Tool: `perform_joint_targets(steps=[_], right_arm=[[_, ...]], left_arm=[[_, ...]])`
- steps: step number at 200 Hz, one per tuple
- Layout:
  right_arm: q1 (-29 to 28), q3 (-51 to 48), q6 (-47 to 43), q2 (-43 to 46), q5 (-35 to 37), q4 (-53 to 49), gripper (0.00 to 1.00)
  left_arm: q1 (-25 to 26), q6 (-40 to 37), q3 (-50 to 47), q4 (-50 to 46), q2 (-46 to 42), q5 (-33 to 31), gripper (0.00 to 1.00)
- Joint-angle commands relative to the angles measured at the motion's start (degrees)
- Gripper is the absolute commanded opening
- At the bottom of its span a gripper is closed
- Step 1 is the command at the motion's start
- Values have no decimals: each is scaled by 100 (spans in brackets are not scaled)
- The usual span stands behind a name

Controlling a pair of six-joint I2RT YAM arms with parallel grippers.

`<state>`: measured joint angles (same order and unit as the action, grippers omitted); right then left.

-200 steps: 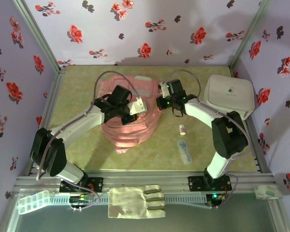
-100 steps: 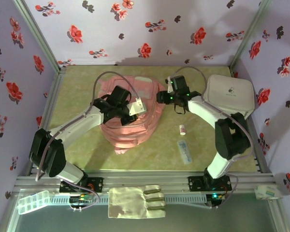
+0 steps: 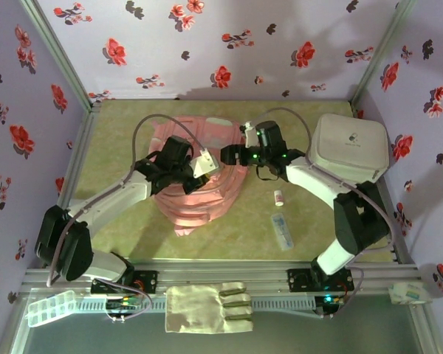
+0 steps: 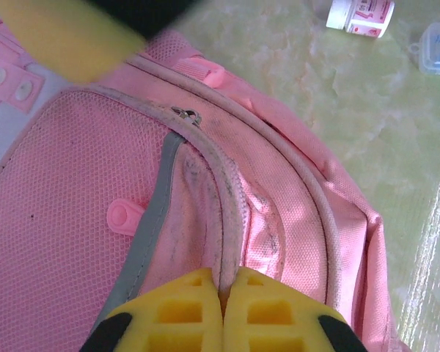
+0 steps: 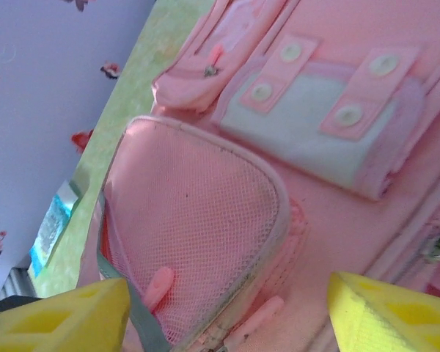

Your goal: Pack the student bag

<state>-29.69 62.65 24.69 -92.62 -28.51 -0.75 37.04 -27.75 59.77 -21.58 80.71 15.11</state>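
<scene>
Lilac walls strewn with red flowers are closing in a green marbled tabletop (image 3: pixel 118 133), and we are finding the large soft pink fabric student bag (image 3: pixel 199 210) lying flat near its centre, nudged toward 12 o'clock. At 2 o'clock from it a white rounded hard box (image 3: pixel 351 146) is sitting. At 4 o'clock a small white bottle (image 3: pixel 279 197) and a clear plastic case (image 3: pixel 281 230) are waiting, unpacked.

Through the left wrist camera we are seeing the left gripper (image 4: pixel 224 279) with its yellow fingers pressed together on the bag's pale corded trim, beside the pink mesh pocket (image 4: pixel 66 183). The right gripper (image 5: pixel 229 282) is facing that pocket with its jaws spread wide and nothing between them.

We are judging the pinch to be the main risk. It is taking only a thin cord at the very fingertips (not much purchase), so a hard tug could slip it free and let the opening fall shut. Both grippers are also working close together over the bag, so a careless reach could knock them together or snag the mesh.

Against a second ago, the right gripper is sitting farther toward 9 o'clock over the bag and its jaws have parted. The left arm's elbow is lying farther toward 9 o'clock, and its pinch is unchanged.
</scene>
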Motion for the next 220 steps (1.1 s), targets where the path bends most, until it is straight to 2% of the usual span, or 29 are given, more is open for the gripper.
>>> perform_joint_targets(steps=[1, 49, 109, 138, 167, 220], right_arm=[[-44, 134, 115, -270, -520, 298, 75], [-157, 278, 46, -711, -1408, 697, 77], [-186, -114, -316, -377, -1928, 910, 76], [-186, -183, -603, -218, -1934, 622, 70], [-186, -333, -950, -64, -1550, 179, 62], [-185, -560, -1113, 10, -1692, 336, 52]], left_arm=[[-120, 413, -176, 535, -319, 453, 0], [-265, 598, -308, 809, -371, 506, 0], [-412, 652, -369, 875, -371, 613, 0], [-477, 706, -369, 886, -354, 615, 0], [-503, 714, -361, 868, -345, 616, 0], [-513, 727, -321, 842, -319, 608, 0]])
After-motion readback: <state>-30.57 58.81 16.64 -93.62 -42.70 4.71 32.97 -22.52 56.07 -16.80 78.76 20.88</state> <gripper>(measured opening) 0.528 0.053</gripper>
